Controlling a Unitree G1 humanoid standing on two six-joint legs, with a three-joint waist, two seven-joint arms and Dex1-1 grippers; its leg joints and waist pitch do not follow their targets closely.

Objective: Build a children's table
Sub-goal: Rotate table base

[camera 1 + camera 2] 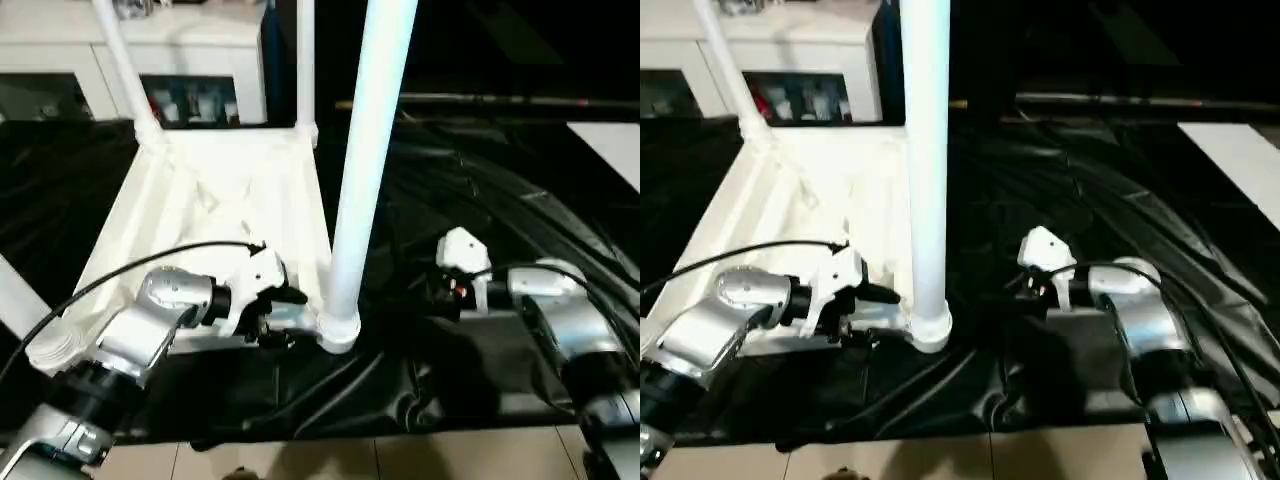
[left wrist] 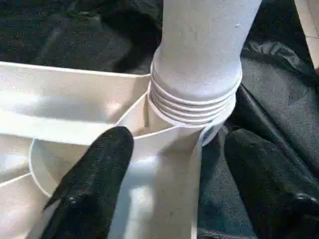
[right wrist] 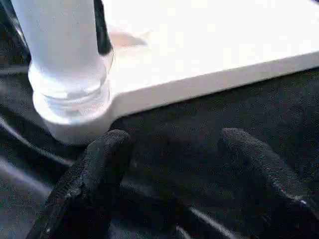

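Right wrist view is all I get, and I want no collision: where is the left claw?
Observer: The left claw is at the tabletop's near corner, its fingers either side of the socket under the near leg.
Operator: Any other legs up?
Observer: Yes, a far-left leg and a far-right leg stand at the far corners.
Operator: What's behind the table?
Observer: A white cabinet with glass doors.

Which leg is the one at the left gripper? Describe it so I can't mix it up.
Find the upturned white tabletop on the black sheet. The leg stands upright in its near corner socket, beside the left gripper. It looks thickest and is closest to the camera; the others rise from the far corners.
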